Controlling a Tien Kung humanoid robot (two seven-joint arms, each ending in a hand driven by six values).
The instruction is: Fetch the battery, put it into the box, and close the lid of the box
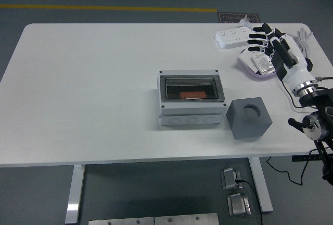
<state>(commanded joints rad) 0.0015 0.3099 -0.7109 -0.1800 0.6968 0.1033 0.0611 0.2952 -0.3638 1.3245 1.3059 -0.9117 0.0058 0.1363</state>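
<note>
A grey box (191,99) with a clear lid stands in the middle of the table. The lid lies down over the box, and something orange shows through it. At the back right, a white tray (248,63) with a purple rim holds a small flat pack (261,64), probably the battery. My right hand (261,38) hovers over the tray's far side, its black fingers spread and holding nothing. My left arm does not show.
A white power strip (234,36) lies at the far right with its cable running to the table's edge. A grey cube (248,117) with a round hole on top stands right of the box. The white table (93,90) stretches left of the box.
</note>
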